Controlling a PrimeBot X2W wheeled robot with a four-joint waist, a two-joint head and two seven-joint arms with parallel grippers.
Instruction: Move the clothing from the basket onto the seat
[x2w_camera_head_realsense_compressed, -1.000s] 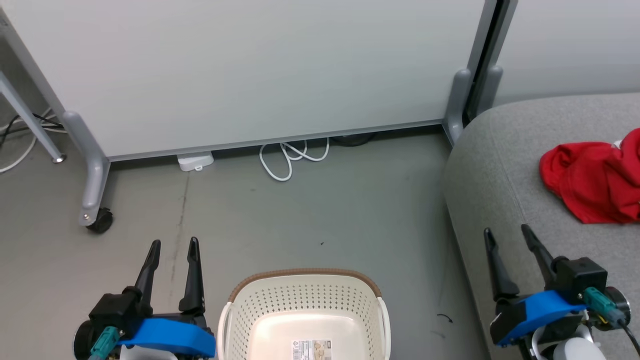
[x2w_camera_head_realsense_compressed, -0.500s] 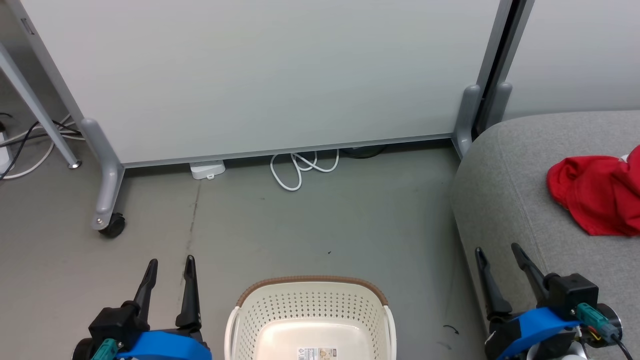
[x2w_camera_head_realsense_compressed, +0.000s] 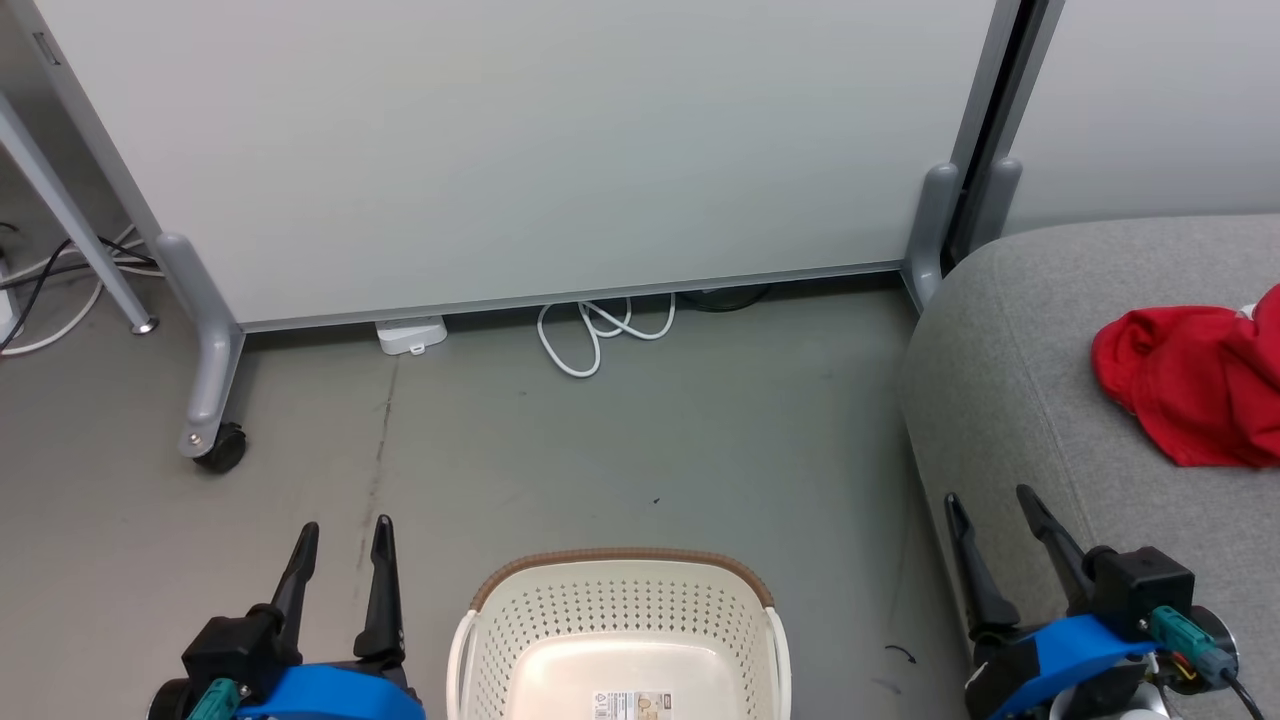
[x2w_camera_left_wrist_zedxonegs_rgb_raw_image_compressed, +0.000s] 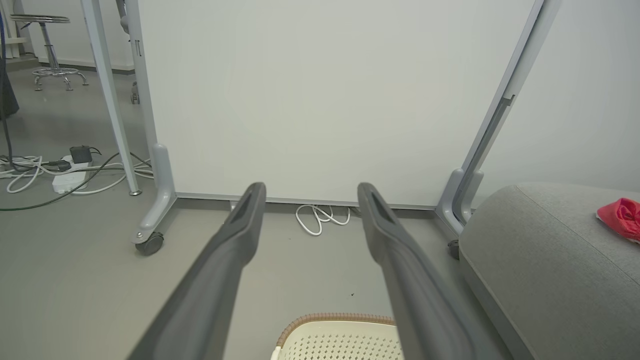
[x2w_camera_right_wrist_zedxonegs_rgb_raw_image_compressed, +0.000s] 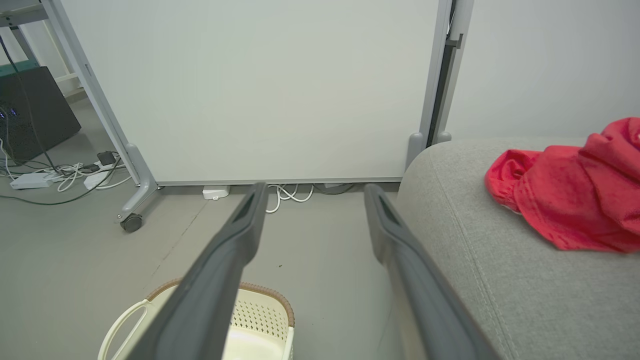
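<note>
Light is even and diffuse across my three feeds, bright but never harsh. The white panel (x2w_camera_head_realsense_compressed: 560, 150) reads pale grey-green with no glare. Shadows stay soft: a thin dark band under the panel's lower edge, and faint shade on the floor beside the seat (x2w_camera_head_realsense_compressed: 1000, 400) at the right of the head view. That view is sharp. In both wrist views the fingers (x2w_camera_left_wrist_zedxonegs_rgb_raw_image_compressed: 220, 280) blur toward the bottom edge, and the panel's posts splay toward the upper corners. The clothing (x2w_camera_right_wrist_zedxonegs_rgb_raw_image_compressed: 565, 200) looks saturated red, folds legible.
</note>
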